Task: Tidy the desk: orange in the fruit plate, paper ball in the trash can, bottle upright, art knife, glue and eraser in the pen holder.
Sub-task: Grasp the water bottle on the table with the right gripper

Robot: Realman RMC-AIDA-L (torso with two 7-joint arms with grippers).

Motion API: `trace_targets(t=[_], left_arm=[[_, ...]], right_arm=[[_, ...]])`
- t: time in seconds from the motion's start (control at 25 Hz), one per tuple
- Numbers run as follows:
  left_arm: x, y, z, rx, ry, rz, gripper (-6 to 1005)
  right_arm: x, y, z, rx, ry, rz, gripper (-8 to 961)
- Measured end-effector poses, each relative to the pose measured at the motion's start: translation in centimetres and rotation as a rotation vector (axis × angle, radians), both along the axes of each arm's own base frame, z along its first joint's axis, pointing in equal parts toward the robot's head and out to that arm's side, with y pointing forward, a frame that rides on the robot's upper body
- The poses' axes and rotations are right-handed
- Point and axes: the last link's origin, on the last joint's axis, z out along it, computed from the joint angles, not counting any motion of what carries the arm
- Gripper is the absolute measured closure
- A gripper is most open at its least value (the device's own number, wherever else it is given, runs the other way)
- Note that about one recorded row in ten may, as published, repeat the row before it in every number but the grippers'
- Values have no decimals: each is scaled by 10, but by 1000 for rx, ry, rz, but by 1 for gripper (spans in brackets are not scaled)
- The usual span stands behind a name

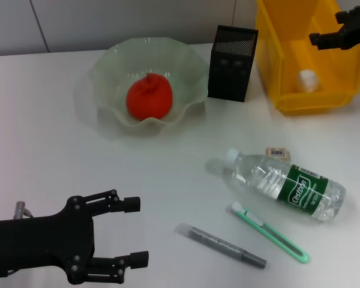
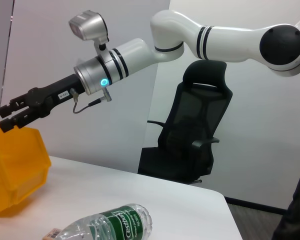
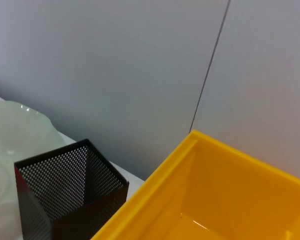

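Inside fruit plate (image 1: pixel 186 78), orange (image 1: pixel 149 96)

The orange (image 1: pixel 149 96) lay in the fruit plate (image 1: pixel 111 75), upper centre-left. The pen holder (image 1: pixel 231 63) stood right of it, then the bin (image 1: pixel 276 66) (paper ball (image 1: pixel 307 80) inside). Bottle (image 1: pixel 282 185), art knife (image 1: pixel 269 233) and glue (image 1: pixel 221 245) lay lower right.

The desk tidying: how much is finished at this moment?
Done: orange in the fruit plate, paper ball in the yellow bin, right hand above it. Left: bottle lies flat; art knife, glue, eraser outside the pen holder. Left hand open, empty.
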Motion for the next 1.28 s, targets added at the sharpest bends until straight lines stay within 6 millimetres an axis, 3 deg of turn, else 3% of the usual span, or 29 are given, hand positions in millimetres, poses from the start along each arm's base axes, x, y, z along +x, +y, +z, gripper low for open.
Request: trace_targets(t=[0.28, 0.6, 0.8, 1.28], left_arm=[[-1, 0, 0, -1, 0, 2, 137], [0, 0, 1, 1, 2, 0, 137], [0, 1, 1, 2, 2, -2, 137], [-1, -1, 0, 5, 0, -4, 137]], right_arm=[[-18, -18, 15, -81, 48, -111, 166], [-70, -60, 8, -375, -41, -239, 163], [-89, -69, -14, -543, -119, -267, 163], [-100, -74, -88, -738, -273, -263, 162]])
